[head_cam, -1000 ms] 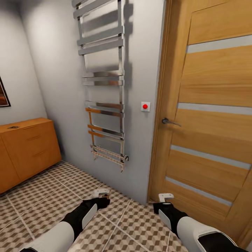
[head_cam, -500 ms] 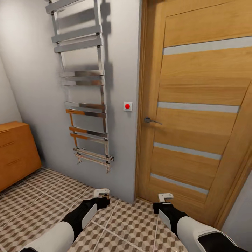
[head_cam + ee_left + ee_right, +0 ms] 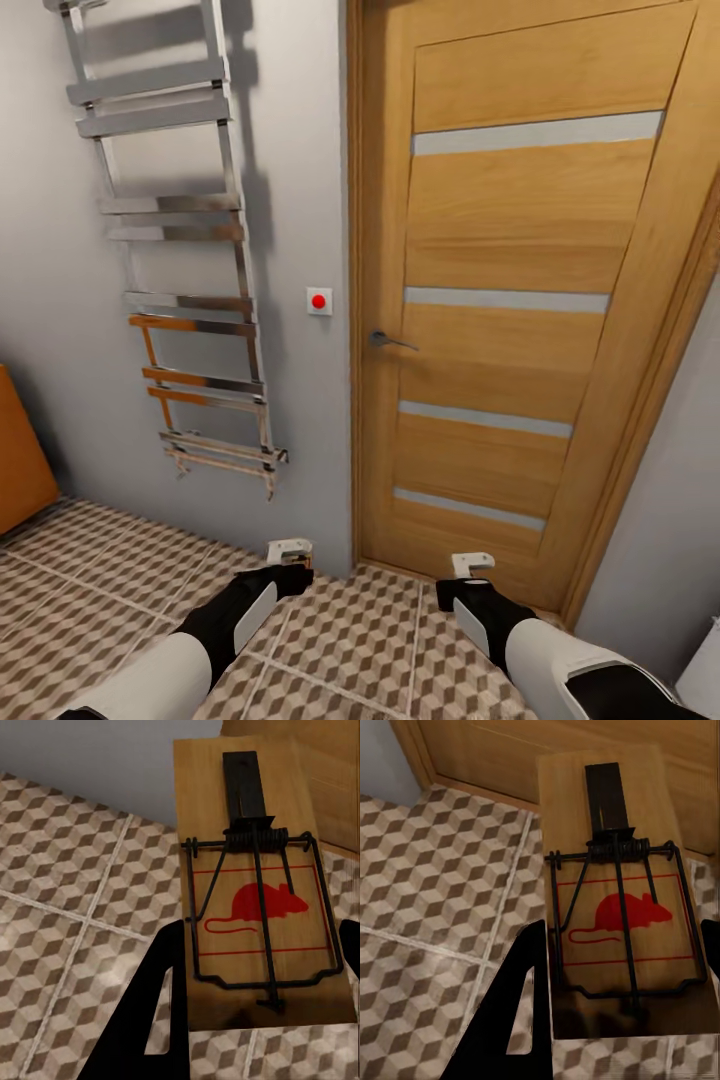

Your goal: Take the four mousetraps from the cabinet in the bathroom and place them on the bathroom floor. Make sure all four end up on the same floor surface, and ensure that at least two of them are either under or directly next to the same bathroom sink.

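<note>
In the left wrist view, a tan mousetrap (image 3: 255, 892) with dark wire and a red mouse print lies flat between the black fingers (image 3: 161, 1005) of my left gripper (image 3: 262, 945), which is shut on it. My right gripper (image 3: 622, 945) is shut the same way on another mousetrap (image 3: 619, 900). From the head view, the left gripper (image 3: 289, 568) and right gripper (image 3: 468, 585) hang low over the cube-patterned bathroom floor (image 3: 120, 580), each trap (image 3: 290, 549) (image 3: 472, 563) seen edge-on. A sliver of the orange cabinet (image 3: 20, 460) shows at far left. The sink is out of view.
A wooden door (image 3: 500, 300) with a lever handle (image 3: 385, 340) stands shut ahead on the right. A chrome towel radiator (image 3: 180, 280) hangs on the grey wall to its left, beside a red wall button (image 3: 319, 301). A white object's corner (image 3: 702, 670) shows at bottom right.
The whole view has swung right: the cabinet slid almost off the left edge and the door now sits nearer the centre. Both grippers keep the same pose, each still holding its trap.
</note>
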